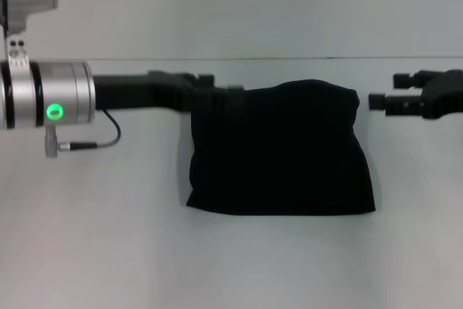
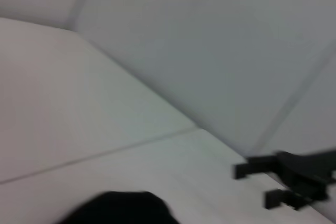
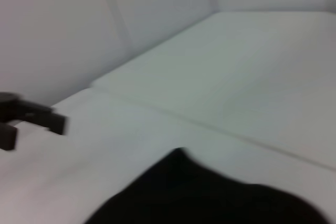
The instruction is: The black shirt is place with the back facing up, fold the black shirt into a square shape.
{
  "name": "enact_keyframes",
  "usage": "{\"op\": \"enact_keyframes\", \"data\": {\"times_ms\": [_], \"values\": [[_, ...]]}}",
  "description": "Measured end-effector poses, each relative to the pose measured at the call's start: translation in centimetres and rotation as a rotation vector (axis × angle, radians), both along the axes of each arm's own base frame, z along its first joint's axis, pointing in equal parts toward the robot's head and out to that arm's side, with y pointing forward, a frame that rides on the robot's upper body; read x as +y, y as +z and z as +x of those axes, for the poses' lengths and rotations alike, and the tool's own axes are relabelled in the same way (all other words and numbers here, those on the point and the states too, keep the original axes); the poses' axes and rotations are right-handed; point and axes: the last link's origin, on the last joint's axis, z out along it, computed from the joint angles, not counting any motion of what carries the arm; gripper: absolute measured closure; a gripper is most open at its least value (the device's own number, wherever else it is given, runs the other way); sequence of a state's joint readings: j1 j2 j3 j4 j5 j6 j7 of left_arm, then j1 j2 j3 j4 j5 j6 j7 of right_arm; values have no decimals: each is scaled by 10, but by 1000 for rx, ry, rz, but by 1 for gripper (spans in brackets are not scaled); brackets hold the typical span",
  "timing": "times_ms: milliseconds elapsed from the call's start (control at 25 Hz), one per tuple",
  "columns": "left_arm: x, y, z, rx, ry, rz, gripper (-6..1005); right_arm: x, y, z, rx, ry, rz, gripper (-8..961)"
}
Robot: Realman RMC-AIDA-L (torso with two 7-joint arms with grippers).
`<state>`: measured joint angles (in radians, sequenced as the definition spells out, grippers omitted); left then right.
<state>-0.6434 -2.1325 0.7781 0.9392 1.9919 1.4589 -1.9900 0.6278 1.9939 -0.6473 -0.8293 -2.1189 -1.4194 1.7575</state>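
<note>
The black shirt (image 1: 278, 150) lies folded into a rough square on the white table; its edge also shows in the left wrist view (image 2: 118, 209) and the right wrist view (image 3: 210, 198). My left gripper (image 1: 221, 85) hovers at the shirt's far left corner, fingers apart and nothing held. The right wrist view shows it (image 3: 34, 132) a little way off the cloth. My right gripper (image 1: 387, 88) stands open just beyond the shirt's far right corner, clear of the fabric, and is seen again from the left wrist (image 2: 254, 184).
The white table (image 1: 231, 265) ends at a far edge (image 1: 289, 58) with a pale wall behind. A grey cable (image 1: 94, 142) hangs from the left arm's wrist.
</note>
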Motion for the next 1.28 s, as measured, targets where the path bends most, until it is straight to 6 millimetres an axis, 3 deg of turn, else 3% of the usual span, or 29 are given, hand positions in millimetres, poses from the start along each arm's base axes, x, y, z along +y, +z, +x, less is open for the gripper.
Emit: {"op": "enact_keyframes", "data": {"times_ms": [200,400,680,1280], "values": [[-13,-16,1,44,-203,-18,176,-6,-7,-8,-26,64,-79,73],[-2,-32,0,155,-290,47,90,5,-17,-11,-110,45,-89,71],[10,-50,-3,327,-289,38,90,14,-29,-21,-201,43,-131,68],[10,-48,-5,322,-284,49,90,16,-35,-24,-206,57,-115,69]]}}
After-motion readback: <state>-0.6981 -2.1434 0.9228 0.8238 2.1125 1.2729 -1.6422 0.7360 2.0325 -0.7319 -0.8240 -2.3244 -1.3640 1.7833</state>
